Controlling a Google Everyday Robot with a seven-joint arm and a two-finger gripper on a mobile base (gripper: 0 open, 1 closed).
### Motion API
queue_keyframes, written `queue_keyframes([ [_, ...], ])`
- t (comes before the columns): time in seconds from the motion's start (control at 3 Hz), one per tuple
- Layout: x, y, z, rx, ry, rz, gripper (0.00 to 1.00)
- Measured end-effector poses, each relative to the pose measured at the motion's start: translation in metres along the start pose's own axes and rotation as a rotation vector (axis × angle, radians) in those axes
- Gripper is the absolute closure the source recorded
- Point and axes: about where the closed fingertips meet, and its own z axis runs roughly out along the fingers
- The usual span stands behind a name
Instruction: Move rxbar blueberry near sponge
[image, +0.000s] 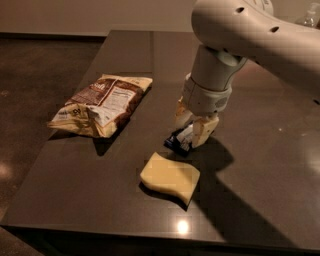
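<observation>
The pale yellow sponge (170, 176) lies on the dark table near the front edge. The rxbar blueberry (178, 141), a small dark blue bar with a white panel, sits just behind the sponge at table level. It pokes out to the lower left from between my fingers. My gripper (193, 129) points straight down over it from the white arm (240, 35) and is opening. Part of the bar is hidden by the cream-coloured fingers (205, 131). A narrow gap shows between bar and sponge.
A large brown-and-cream chip bag (102, 104) lies on the left part of the table (260, 165). The table's left and front edges are close to the bag and sponge. A light glare spot sits on the front edge below the sponge.
</observation>
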Motion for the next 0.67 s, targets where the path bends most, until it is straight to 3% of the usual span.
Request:
queue_keyframes([
  [0.33, -0.0005, -0.0006, 0.0007, 0.001, 0.0, -0.001, 0.0],
  [0.67, -0.0005, -0.0006, 0.0007, 0.001, 0.0, -0.001, 0.0],
])
